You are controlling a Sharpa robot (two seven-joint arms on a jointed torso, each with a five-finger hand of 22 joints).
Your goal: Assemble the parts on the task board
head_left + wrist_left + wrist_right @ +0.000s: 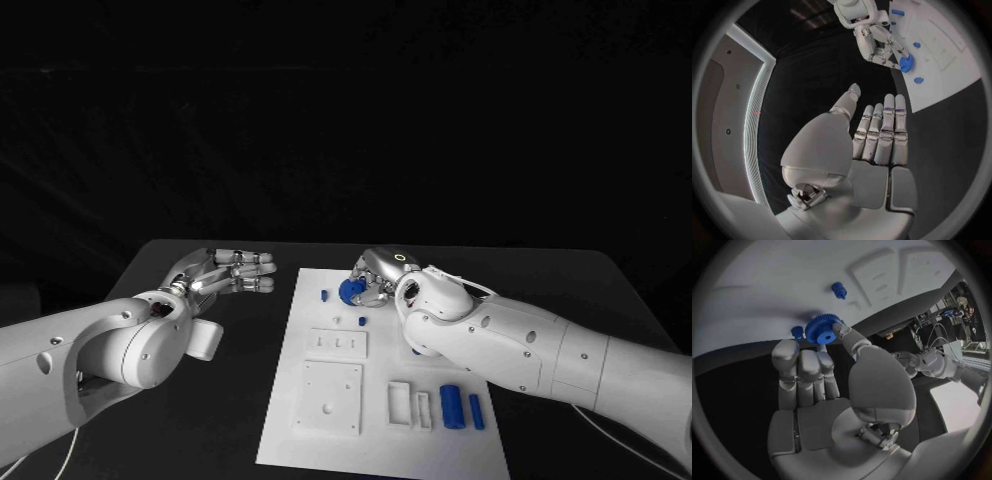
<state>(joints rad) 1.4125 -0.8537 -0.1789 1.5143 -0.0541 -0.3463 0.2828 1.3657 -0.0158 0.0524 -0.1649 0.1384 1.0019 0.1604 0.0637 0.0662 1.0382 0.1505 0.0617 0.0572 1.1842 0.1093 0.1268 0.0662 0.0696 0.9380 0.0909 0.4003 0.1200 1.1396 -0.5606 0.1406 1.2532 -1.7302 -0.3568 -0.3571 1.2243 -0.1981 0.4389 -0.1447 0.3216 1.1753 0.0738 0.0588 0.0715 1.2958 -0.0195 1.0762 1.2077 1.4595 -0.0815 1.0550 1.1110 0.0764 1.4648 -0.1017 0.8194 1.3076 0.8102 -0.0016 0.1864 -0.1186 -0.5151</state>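
Worktop [216, 440] of black carries the white task board [433, 450] at its middle. Right hand [378, 278] pinches a blue gear [822, 330] in its fingers [804, 365] over the board's far end; left hand [224, 272] hovers beside the board, fingers released, holding nothing.

- the table [202, 420] is plain black, matte.
- the task board [378, 440] is white, and its raised blocks [330, 397] are the same white.
- the gear [822, 330] held in the right hand [814, 371] is bright blue with a ridged, toothed edge.
- the small pegs [839, 289] on the board are the same blue, as are the two cylinders [462, 407] near its close end.
- both hands are silver-grey; the left hand [879, 134] has darker lines across its fingers.
- the arms [562, 360] are glossy white.
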